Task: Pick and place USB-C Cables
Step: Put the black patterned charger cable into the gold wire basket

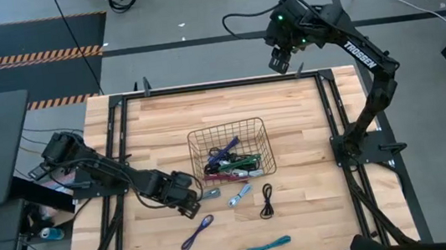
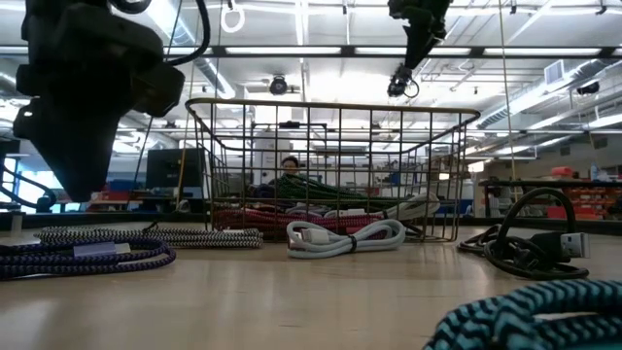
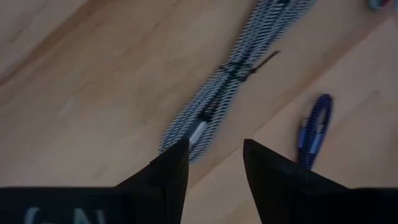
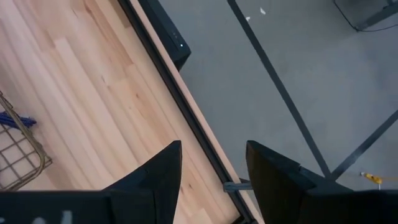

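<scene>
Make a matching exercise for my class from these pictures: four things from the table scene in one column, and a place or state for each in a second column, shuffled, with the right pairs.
Things:
1. left gripper
2. right gripper
3. teal cable
4. wire basket

Places or states:
A. raised over the table's far edge, open
B. holds several cables, mid-table
C. open above the grey striped cable
D. lies alone near the table's front edge

Pairs: 1-C, 2-A, 3-D, 4-B

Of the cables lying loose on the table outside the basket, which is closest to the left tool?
The grey-silver braided cable, lying right beside the open left tool near the basket's corner; the white, black, purple and teal ones lie farther off.
</scene>
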`<state>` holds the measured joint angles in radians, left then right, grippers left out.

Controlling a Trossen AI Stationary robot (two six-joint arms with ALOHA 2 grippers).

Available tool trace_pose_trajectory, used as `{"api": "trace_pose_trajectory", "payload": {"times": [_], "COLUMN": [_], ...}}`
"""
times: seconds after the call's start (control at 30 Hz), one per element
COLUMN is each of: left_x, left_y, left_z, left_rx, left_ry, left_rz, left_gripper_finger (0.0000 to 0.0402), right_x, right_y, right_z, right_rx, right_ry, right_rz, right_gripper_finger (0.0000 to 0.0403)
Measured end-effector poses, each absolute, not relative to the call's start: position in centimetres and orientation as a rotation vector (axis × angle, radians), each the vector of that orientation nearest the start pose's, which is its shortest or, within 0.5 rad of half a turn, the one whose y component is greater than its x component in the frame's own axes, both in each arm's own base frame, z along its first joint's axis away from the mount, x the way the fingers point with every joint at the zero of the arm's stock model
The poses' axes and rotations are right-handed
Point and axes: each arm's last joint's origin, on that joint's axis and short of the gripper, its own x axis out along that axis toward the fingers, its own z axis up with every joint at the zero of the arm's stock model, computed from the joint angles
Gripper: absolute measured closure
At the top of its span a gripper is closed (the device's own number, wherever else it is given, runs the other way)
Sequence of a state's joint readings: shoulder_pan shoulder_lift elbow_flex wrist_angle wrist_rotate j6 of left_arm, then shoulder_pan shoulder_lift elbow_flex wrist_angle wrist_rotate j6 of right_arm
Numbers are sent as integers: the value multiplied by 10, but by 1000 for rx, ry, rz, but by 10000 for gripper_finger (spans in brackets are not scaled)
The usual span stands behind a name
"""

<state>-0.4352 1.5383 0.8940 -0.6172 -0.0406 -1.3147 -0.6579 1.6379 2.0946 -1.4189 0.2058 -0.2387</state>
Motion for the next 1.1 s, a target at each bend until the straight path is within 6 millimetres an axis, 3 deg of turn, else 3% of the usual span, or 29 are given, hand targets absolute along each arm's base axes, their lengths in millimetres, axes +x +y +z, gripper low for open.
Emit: {"api": "trace_pose_trajectory", "payload": {"times": [0.37,0.8,1.0,1.1], "left_x": [248,254,255,255], "left_y": [-120,-121,-120,-118], "left_z": [174,145,132,132], "left_rx": [-685,-524,-468,-480], "left_ry": [1245,1365,1425,1431], "left_rz": [378,332,354,364], "left_gripper_finger": [241,195,201,225], "right_x": [224,224,224,224], "right_y": [-180,-180,-180,-180], "right_z": [450,450,450,450], "right_rx": [18,54,58,71], "right_ry": [1037,1020,1019,1014], "right_rz": [-675,-670,-672,-680], "right_gripper_finger": [219,219,219,219]}}
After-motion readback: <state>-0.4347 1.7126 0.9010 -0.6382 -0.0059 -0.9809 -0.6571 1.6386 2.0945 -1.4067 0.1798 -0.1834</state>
